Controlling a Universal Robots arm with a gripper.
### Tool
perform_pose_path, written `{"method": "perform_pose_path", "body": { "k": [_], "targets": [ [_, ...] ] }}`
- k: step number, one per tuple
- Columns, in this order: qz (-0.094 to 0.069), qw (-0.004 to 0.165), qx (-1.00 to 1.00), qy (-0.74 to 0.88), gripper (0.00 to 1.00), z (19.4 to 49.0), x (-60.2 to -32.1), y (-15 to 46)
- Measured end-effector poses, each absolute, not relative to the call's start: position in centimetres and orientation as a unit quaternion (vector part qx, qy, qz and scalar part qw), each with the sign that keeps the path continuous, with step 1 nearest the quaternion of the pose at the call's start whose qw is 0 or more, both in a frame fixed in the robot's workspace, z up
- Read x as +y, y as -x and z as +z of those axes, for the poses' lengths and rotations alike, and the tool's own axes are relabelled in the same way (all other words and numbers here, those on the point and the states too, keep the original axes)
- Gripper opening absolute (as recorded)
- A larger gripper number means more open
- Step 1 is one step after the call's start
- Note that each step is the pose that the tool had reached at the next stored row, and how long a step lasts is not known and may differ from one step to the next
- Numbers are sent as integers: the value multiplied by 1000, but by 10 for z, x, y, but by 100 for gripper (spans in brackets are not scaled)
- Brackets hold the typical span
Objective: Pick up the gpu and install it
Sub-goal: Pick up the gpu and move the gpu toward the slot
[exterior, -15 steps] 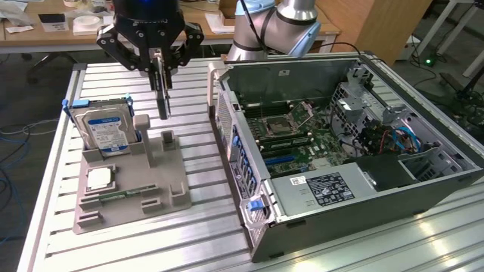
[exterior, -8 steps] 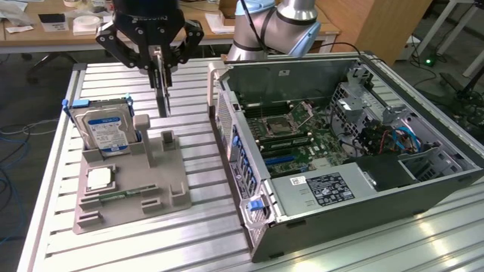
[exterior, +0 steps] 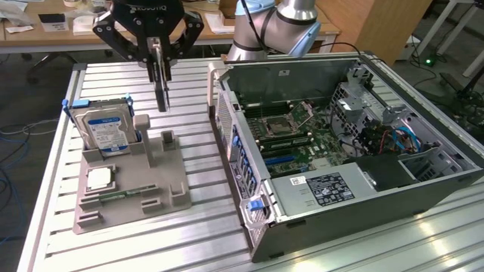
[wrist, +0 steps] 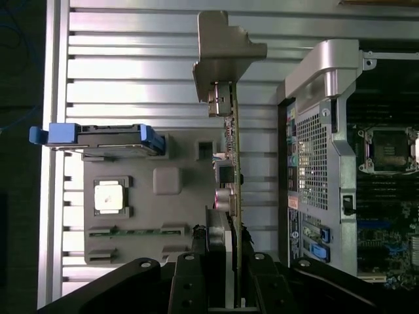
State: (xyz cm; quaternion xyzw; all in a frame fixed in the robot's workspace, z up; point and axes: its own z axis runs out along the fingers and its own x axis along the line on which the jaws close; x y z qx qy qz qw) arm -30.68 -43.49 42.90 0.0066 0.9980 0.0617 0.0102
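Robotics lab: a robot arm (exterior: 291, 20) at a slotted aluminium workbench (exterior: 151, 241), an open computer tower (exterior: 340, 147) on it, paper-strewn wooden desk (exterior: 30, 37) behind, blue cables (exterior: 13, 140) on the floor.

End effector (exterior: 161, 58) hides top of gpu (exterior: 162, 90) (edge-on).

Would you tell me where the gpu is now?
Left of centre in the exterior view, the gpu hangs edge-on in the gripper above the grey tray, between the hard drive and the computer case.
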Motion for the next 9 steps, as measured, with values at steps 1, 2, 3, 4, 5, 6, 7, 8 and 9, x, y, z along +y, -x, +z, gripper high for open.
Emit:
{"method": "perform_pose_path", "body": {
  "k": [1, 2, 3, 4, 5, 6, 7, 8, 9],
  "targets": [
    [62, 10, 998, -7, 28, 430, -435, 307],
    [62, 10, 998, -7, 28, 431, -435, 307],
    [62, 10, 998, -7, 28, 432, -435, 307],
    [61, 10, 998, -7, 28, 433, -435, 307],
    [61, 10, 998, -7, 28, 434, -435, 307],
    [60, 10, 998, -6, 28, 434, -435, 307],
    [59, 10, 998, -7, 28, 435, -435, 307],
    [57, 10, 998, -7, 28, 435, -435, 307],
    [56, 10, 998, -7, 28, 436, -435, 307]
  ]
}}
